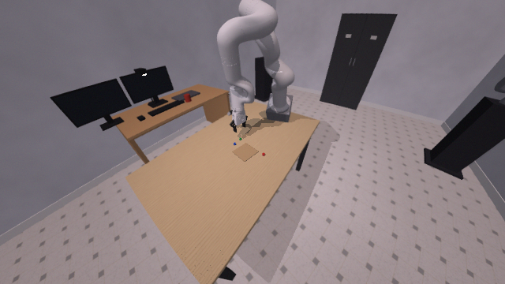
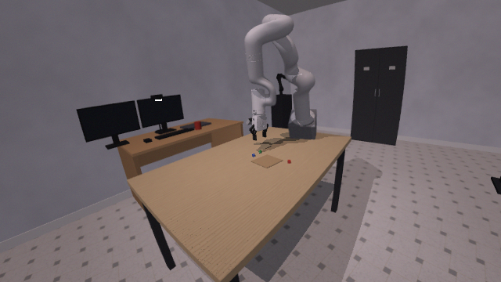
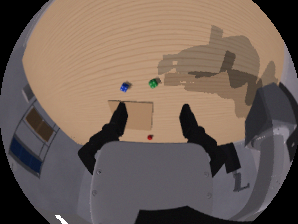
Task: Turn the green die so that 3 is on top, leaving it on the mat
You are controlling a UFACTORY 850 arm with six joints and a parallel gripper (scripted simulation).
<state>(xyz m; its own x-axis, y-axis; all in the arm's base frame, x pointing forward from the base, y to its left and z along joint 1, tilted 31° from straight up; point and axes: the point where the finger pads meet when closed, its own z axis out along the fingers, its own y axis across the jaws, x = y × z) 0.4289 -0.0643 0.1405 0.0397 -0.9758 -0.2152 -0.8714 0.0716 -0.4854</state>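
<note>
A small green die (image 1: pixel 240 139) lies on the table just off the mat's far corner; it also shows in the exterior view (image 2: pixel 260 151) and the wrist view (image 3: pixel 153 83). The tan square mat (image 1: pixel 245 151) lies flat on the table, also seen in the exterior view (image 2: pixel 267 160) and between the fingers in the wrist view (image 3: pixel 133 115). My gripper (image 1: pixel 237 127) hangs open and empty above the table, a little behind the green die; it also shows in the wrist view (image 3: pixel 154 123). The die faces are too small to read.
A blue die (image 1: pixel 234 143) lies left of the mat, close to the green die. A red die (image 1: pixel 263 155) lies right of the mat. The arm's base (image 1: pixel 278 110) stands at the table's far edge. A desk with monitors (image 1: pixel 114 95) stands to the left.
</note>
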